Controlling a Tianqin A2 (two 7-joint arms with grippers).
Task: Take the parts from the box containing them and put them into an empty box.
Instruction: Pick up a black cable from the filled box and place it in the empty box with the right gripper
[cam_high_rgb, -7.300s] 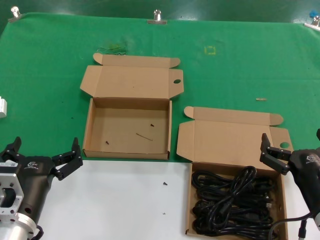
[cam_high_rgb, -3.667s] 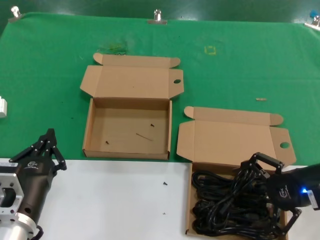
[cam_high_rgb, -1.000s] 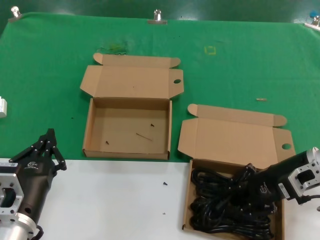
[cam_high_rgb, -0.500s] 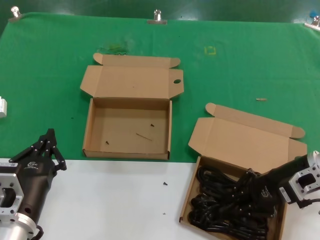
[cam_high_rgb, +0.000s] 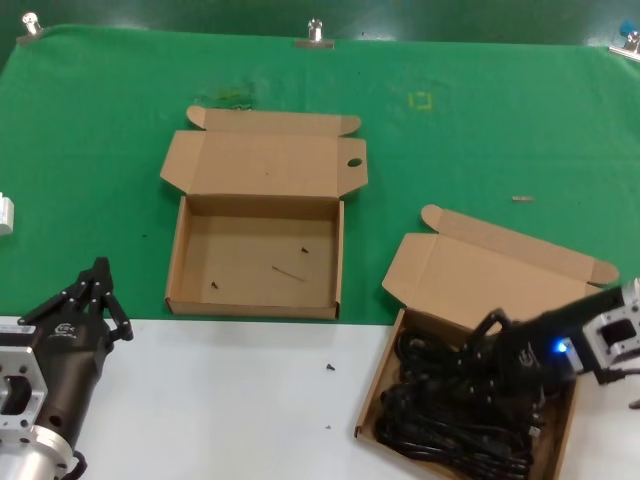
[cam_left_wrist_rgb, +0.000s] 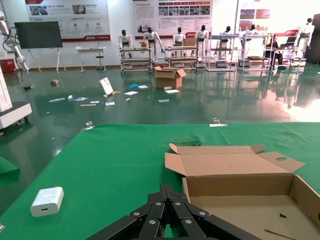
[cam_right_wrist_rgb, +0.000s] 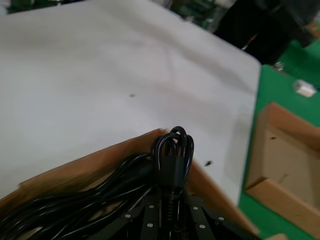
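The box holding the parts (cam_high_rgb: 373, 392) lies at the front right, turned askew, its lid (cam_high_rgb: 490, 272) open behind it. Black power cables (cam_high_rgb: 440, 412) fill it. My right gripper (cam_high_rgb: 482, 345) is down among them, shut on a cable bundle whose looped end (cam_right_wrist_rgb: 173, 148) stands up between the fingers of that gripper (cam_right_wrist_rgb: 172, 194). The empty box (cam_high_rgb: 255, 308) sits open on the green mat at centre left, its floor marked by dark specks and a sliver. My left gripper (cam_high_rgb: 99, 288) hangs shut near its front left corner, tips (cam_left_wrist_rgb: 167, 190) just before the box wall (cam_left_wrist_rgb: 235, 183).
A white adapter (cam_high_rgb: 5, 213) (cam_left_wrist_rgb: 46, 200) lies at the mat's left edge. Metal clips (cam_high_rgb: 314, 32) hold the mat's far edge. The front of the table is white, with a dark speck (cam_high_rgb: 328, 368). A small tan scrap (cam_high_rgb: 521, 198) lies on the mat at the right.
My right gripper came down into the cable box and shut on a bundle. The box has since swung askew. The left gripper shut early on and has stayed put.
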